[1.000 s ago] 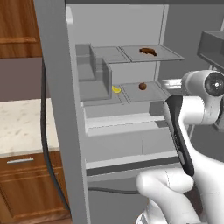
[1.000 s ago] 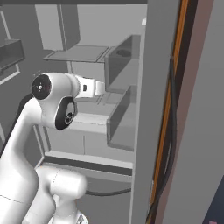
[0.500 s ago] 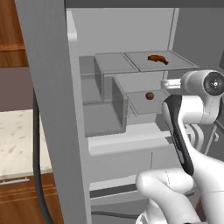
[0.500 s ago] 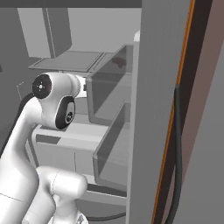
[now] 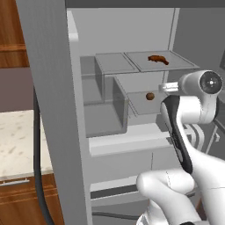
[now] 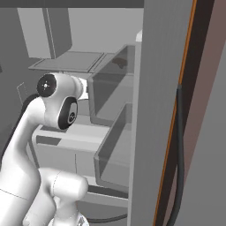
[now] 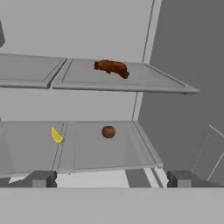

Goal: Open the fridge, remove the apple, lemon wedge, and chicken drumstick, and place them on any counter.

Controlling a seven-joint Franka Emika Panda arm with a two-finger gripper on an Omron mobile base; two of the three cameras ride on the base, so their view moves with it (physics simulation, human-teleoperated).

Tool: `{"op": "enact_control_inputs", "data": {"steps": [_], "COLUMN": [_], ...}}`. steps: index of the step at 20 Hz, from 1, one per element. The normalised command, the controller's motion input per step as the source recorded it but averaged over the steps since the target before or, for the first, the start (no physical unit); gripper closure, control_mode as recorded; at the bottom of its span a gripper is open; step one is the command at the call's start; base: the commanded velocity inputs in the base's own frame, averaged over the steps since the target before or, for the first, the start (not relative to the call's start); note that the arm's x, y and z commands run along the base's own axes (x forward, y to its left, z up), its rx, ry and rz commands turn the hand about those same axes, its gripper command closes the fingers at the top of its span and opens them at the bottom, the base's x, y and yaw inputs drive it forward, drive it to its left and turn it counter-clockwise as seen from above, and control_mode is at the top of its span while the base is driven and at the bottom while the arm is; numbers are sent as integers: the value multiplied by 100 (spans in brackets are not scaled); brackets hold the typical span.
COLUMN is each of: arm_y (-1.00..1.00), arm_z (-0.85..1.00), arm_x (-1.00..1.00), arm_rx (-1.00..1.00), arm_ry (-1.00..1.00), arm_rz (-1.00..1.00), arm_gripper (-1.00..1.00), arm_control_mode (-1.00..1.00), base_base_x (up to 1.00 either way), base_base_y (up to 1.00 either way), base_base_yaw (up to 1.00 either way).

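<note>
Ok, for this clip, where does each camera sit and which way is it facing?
Left base view: behind the arm's left, looking forward into the open fridge; arm at lower right.
Right base view: behind the arm's right, looking in past the fridge door edge; arm at lower left.
Hand view: on the hand, facing the shelves; open claw at the bottom.
Shared: left base and hand views both show chicken drumstick and apple.

fridge [image 5: 132, 26] open, front unblocked | lower shelf [image 7: 109, 151]: bare room between lemon wedge [image 7: 57, 135] and apple [image 7: 108, 131] | upper shelf [image 7: 131, 81] caps headroom | door bins [image 6: 112, 150] crowd one side
</note>
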Motion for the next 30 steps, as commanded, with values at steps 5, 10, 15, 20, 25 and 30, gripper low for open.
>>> {"op": "enact_control_inputs", "data": {"steps": [5, 10, 15, 20, 25, 30], "arm_y": [6, 18, 30, 17, 9, 13], "arm_z": [-33, -49, -53, -49, -49, -50], "arm_x": [6, 24, 47, 16, 3, 4], "arm_rx": [1, 0, 0, 0, 7, 6], "arm_ry": [22, 20, 15, 2, 0, 0], "arm_rz": [7, 7, 1, 3, 8, 10], "arm_gripper": [-100, -100, -100, -100, -100, -100], "arm_control_mode": [-100, -100, -100, -100, -100, -100], "base_base_x": [0, 0, 0, 0, 0, 0], "base_base_y": [0, 0, 0, 0, 0, 0], "base_base_yaw": [0, 0, 0, 0, 0, 0]}}
